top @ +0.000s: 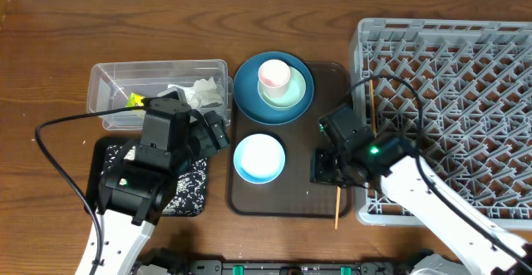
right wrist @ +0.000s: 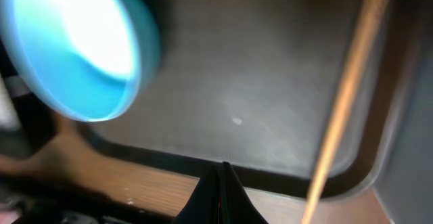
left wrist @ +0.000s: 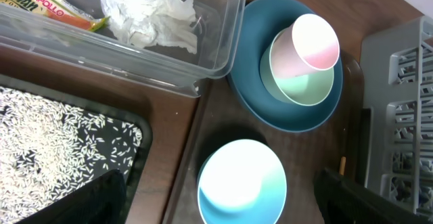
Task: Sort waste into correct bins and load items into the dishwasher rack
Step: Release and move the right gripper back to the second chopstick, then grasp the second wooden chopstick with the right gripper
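Right end effector [right wrist: 220,173] is fully closed on nothing, over the flat brown serving tray [right wrist: 270,82]. The thin wooden chopstick [right wrist: 345,95] lies at its 3 o'clock, apart from the tips, crossing the tray rim beside the grey pegged plastic rack [top: 465,100].

Recommended: open the jaws, shift toward 3 o'clock, and straddle the stick crosswise.

Left end effector [left wrist: 223,204] hangs wide and empty.
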You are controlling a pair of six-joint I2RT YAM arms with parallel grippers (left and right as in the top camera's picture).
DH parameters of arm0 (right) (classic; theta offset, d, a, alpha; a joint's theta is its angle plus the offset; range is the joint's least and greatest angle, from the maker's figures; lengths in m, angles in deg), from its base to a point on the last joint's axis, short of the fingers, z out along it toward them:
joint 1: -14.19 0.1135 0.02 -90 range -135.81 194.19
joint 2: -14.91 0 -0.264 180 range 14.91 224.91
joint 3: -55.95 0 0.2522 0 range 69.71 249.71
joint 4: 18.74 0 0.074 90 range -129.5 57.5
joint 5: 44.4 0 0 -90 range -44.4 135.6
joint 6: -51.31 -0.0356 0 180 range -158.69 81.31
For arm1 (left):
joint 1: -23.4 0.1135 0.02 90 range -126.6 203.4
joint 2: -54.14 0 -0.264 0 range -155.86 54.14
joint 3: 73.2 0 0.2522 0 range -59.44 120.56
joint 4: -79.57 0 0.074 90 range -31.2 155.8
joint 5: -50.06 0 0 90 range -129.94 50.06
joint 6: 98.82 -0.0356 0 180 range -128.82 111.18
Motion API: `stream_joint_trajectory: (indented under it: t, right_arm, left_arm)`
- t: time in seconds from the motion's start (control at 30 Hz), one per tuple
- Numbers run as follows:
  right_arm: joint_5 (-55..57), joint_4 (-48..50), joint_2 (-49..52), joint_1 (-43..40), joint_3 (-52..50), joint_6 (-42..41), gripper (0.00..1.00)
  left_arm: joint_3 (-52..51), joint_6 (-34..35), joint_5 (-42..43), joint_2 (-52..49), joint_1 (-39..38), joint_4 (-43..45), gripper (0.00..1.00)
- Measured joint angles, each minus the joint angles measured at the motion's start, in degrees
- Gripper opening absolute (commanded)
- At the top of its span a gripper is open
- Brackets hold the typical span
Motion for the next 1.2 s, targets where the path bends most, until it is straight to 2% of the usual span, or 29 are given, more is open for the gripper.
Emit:
stream_joint_trajectory:
  t: [0.13, 0.4, 0.5, 0.63, 0.8, 1.2]
  right_arm:
    - [4.6, -2.3, 3.0, 1.3, 0.0, -4.1, 0.01]
    - [12.2, -3.0, 6.5, 5.8, 0.0, -6.4, 0.02]
    - [14.7, -3.7, 8.0, 7.4, 0.0, -7.2, 0.06]
    - [17.0, -4.6, 10.2, 7.9, 0.0, -8.5, 0.17]
    - [19.1, -4.7, 13.0, 7.9, 0.0, -9.0, 0.22]
    - [21.9, -4.9, 14.3, 7.9, 0.0, -9.5, 0.2]
  left_arm:
    - [0.0, 0.0, 0.0, 0.0, 0.0, 0.0, 0.91]
    - [0.0, 0.0, 0.0, 0.0, 0.0, 0.0, 0.91]
    - [0.0, 0.0, 0.0, 0.0, 0.0, 0.0, 0.91]
    - [0.0, 0.0, 0.0, 0.0, 0.0, 0.0, 0.91]
    - [0.0, 0.0, 0.0, 0.0, 0.0, 0.0, 0.91]
    - [0.0, 0.0, 0.0, 0.0, 0.0, 0.0, 0.91]
